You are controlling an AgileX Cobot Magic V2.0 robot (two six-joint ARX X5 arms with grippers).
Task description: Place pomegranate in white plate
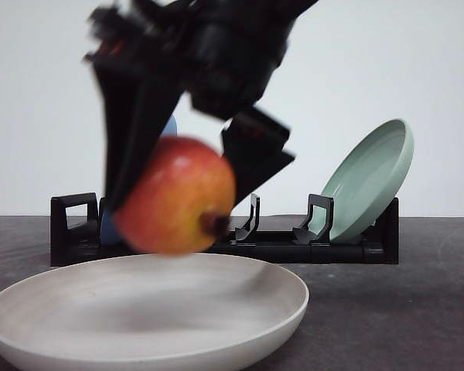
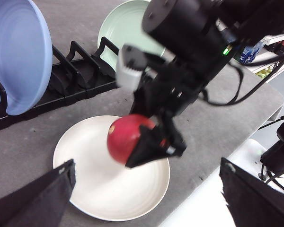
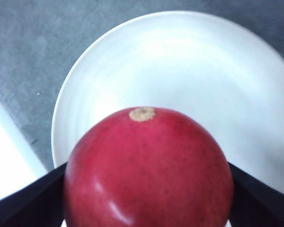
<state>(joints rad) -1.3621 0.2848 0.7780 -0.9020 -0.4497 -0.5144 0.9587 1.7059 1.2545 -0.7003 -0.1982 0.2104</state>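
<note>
Pomegranate (image 1: 176, 195): red-to-orange fruit held in the air above the white plate (image 1: 77, 325), not touching it.
Right gripper (image 2: 144, 144): fingers clamped on the pomegranate's two sides.
Left gripper (image 2: 146, 198): fingers spread wide, nothing between them.
White plate: flat on the dark table (image 1: 402, 309).
Rack (image 1: 240, 246): behind the plate, a pale green plate (image 1: 367, 182) leaning in it, a blue plate (image 2: 14, 52) at its other end.

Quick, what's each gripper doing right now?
Left gripper: open, holding nothing.
Right gripper: shut on the pomegranate, held above the white plate.
</note>
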